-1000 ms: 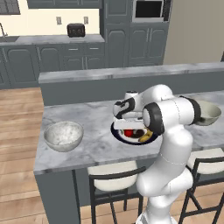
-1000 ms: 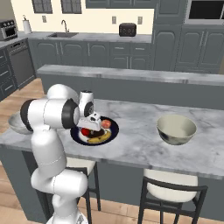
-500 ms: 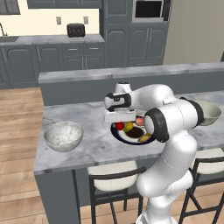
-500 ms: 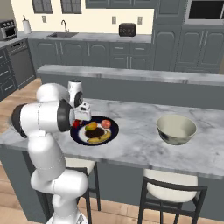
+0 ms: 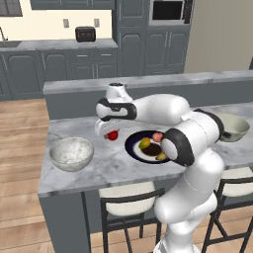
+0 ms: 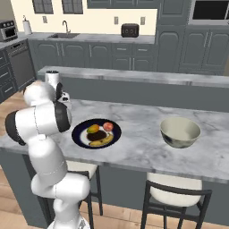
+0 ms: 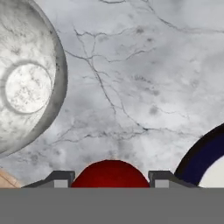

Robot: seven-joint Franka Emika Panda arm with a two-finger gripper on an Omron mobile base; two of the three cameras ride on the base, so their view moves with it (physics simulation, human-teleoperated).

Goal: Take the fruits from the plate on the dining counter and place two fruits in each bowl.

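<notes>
Fruits: three small pieces lay on the plate, centre of left base view — a yellow-green oval one (image 5: 144, 143), a pinkish-red round one (image 5: 157, 137) and a curved yellow banana (image 5: 161, 156).
Red fruit: small round red fruit (image 5: 112, 135) sat between the two dark finger tips, above the counter, left of the plate and right of the speckled bowl; bottom centre of hand view (image 7: 110, 174).
Gripper: two-finger gripper (image 5: 111, 135) was closed partway on the red fruit, a tip pressed on each side in hand view; hung off the plate, over bare stone.
Plate: round flat plate with wide navy rim, white ring and dark brown centre (image 5: 132, 147), middle of left base view; lower left of centre in right base view (image 6: 78, 135); its navy rim showed at lower right of hand view (image 7: 199, 158).
Speckled bowl: deep glossy white-grey speckled bowl (image 5: 71, 153), left of centre in left base view, well apart from the plate; upper left of hand view (image 7: 27, 87).
Cream bowl: deep cream-grey bowl with pale inside (image 6: 180, 132), right of centre in right base view; right edge of left base view (image 5: 232, 127).
Counter: long grey-white marbled stone dining counter (image 5: 104, 168) carried the plate and both bowls.
Arm: white arm (image 5: 163, 109) reached leftward across the plate in left base view.
</notes>
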